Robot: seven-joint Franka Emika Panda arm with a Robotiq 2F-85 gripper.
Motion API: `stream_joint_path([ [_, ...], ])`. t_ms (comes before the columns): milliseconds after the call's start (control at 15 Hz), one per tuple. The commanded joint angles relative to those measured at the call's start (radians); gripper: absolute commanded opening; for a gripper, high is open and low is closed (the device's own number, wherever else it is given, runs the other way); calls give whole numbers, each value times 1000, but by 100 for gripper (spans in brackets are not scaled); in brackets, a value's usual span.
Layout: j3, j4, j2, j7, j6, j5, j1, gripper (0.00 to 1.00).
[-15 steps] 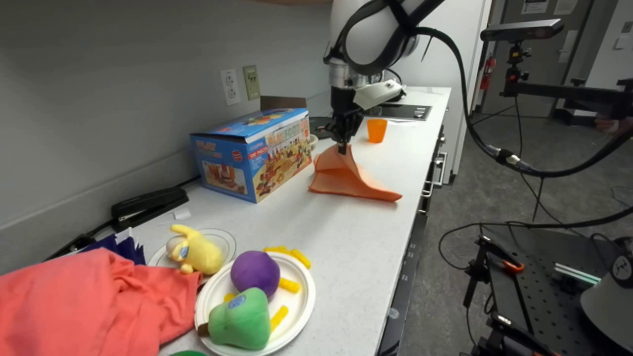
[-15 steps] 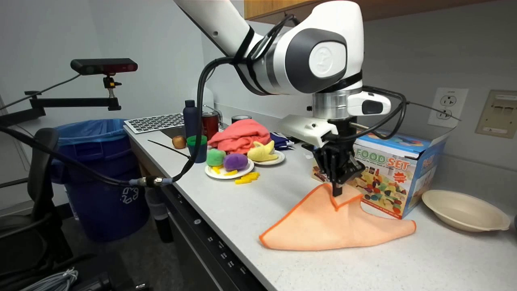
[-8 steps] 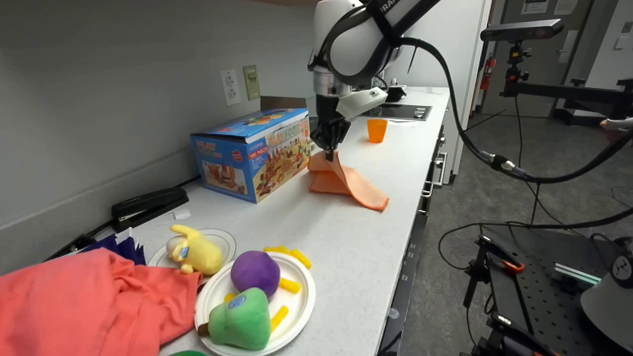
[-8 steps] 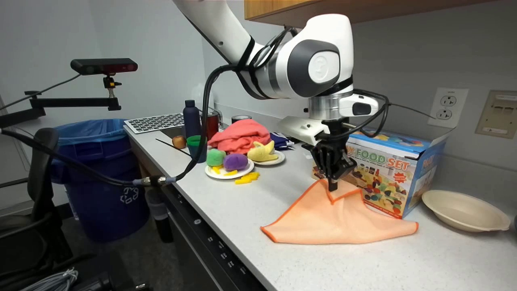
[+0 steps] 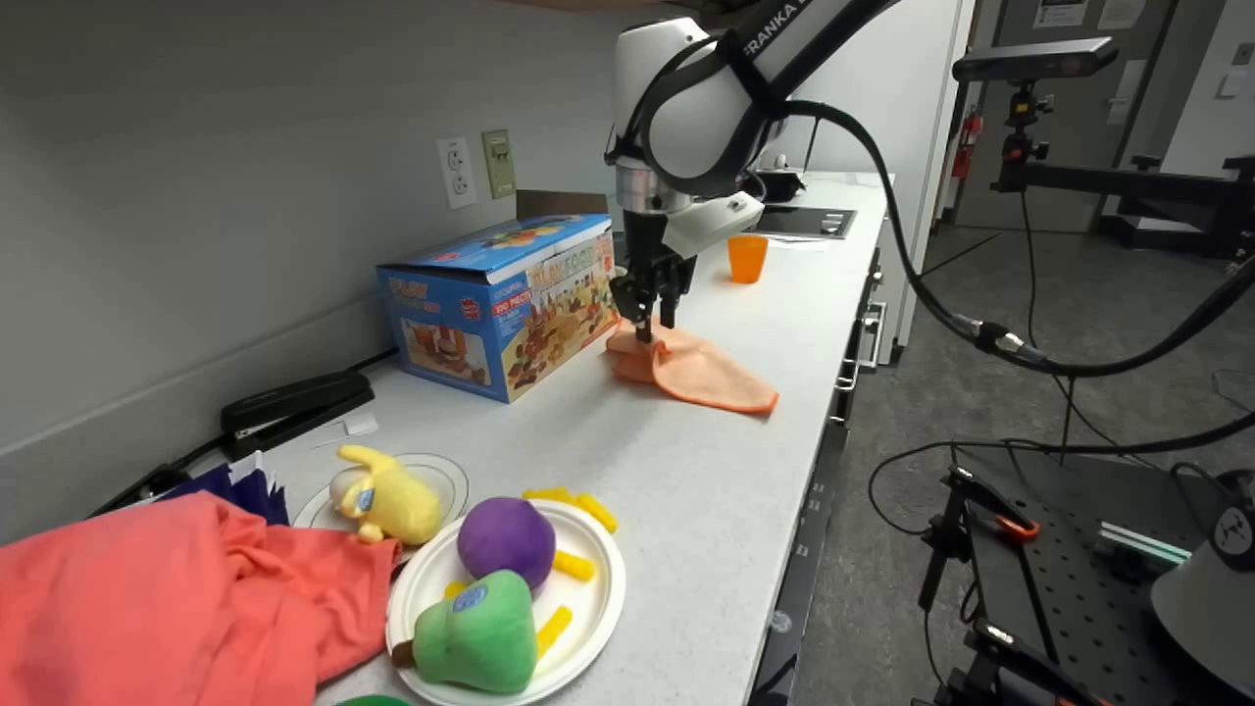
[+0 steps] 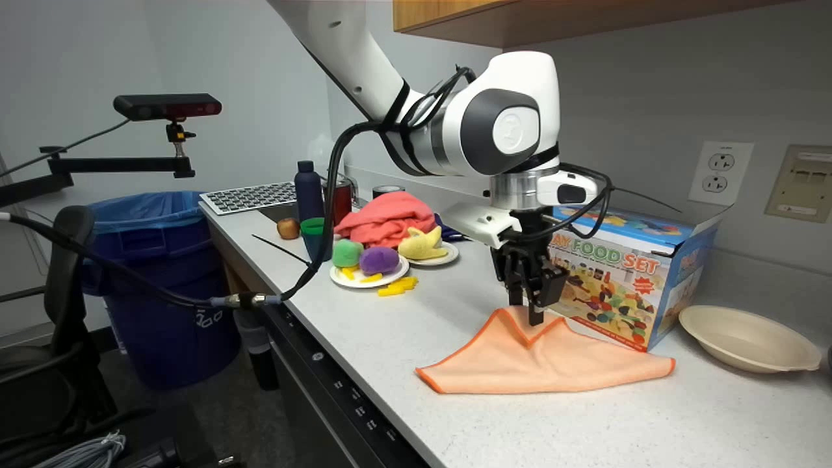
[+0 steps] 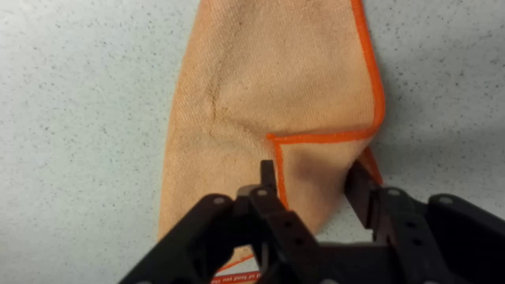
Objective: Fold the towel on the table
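Note:
The peach-orange towel shows in both exterior views, lying loosely folded on the white table. Its top side is rumpled, with an orange-edged corner flap turned over onto it. My gripper points down at this folded top. In the wrist view, the gripper is open, with the towel's flap standing between its fingers. One fingertip is in front of the flap; the other is behind it, its tip partly hidden by cloth.
The blue food set box stands close beside the towel, by the wall. A beige bowl and an orange cup stand nearby. A plate with toy foods and a rumpled coral cloth lie further along.
My gripper held the raised towel corner, moved toward the box side and lowered. Its fingers have now opened, and the towel's peak has sunk lower and slumped.

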Motion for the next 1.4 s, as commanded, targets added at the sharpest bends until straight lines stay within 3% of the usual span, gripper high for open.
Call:
stream_joint_path([
  [0, -8, -43, -85, -15, 32, -1, 3, 82],
  [133, -6, -72, -144, -30, 54, 14, -4, 97],
  [200, -5, -91, -179, -40, 63, 17, -7, 100],
  [733, -24, -201, -405, -95, -19, 57, -48, 100],
  [933, -38, -227, -433, -120, -57, 55, -63, 100],
  [1333, -54, -290, -390, -130, 45, 75, -76, 100],
])
